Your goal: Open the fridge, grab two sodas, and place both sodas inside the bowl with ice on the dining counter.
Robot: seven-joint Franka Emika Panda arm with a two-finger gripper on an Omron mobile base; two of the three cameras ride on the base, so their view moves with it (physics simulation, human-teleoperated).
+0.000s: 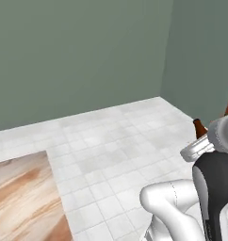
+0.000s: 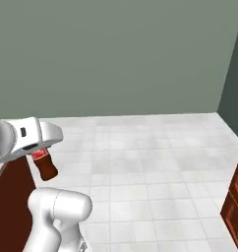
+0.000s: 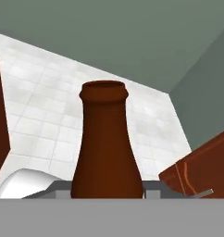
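Grey-green walls [image 1: 78,56] across the upper half of both base views, meeting in a corner at upper right. Below, wide white tiled floor [image 2: 155,162] — open through the middle. Wood-grain surface [image 1: 21,197] at lower left of the left base view; red-brown cabinet [image 2: 236,206] at the right edge of the right base view. Gripper [image 2: 40,153] at left there, closed around a dark brown soda [image 2: 44,166] — bottle tilted, held off the floor, neck large at centre of the hand view.

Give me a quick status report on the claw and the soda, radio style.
Claw shut on soda bottle, carried over the white tiled floor. Bottle's neck fills the hand view. Nothing blocking ahead; red-brown cabinet off to the right.
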